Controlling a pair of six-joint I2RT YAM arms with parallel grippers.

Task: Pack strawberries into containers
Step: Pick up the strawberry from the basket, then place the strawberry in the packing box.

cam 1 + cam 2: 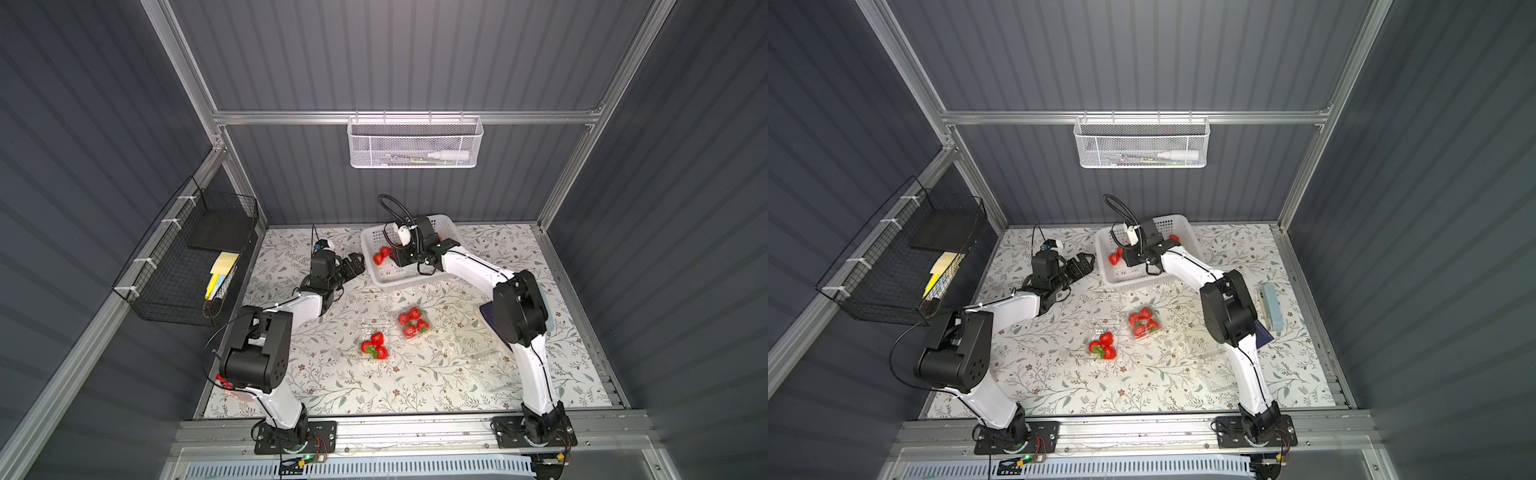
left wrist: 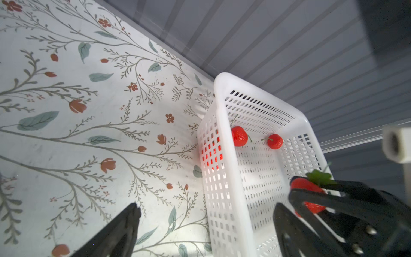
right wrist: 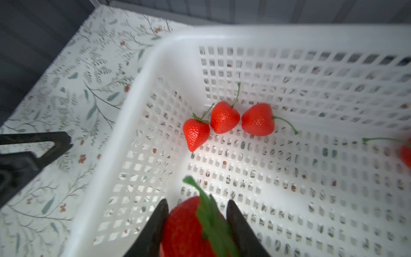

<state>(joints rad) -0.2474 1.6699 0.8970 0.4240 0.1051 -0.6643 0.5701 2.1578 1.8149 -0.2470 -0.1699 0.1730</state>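
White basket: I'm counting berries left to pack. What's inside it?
Three loose strawberries cluster in one corner, a fourth lies apart, and the right hand grips a fifth strawberry. Its arm covers part of the basket from above.

The table (image 1: 332, 386) has a pale top printed with leafy sprigs and small red flowers. Directly on it lie a white perforated basket (image 1: 390, 279) toward the back, a clear container (image 1: 391, 345) mid-table, a second container (image 1: 428, 313) just beside it, a third container (image 1: 478, 353) further right — and a pale blue block (image 1: 1271, 307) near the right edge.

No legible text, label or number anywhere
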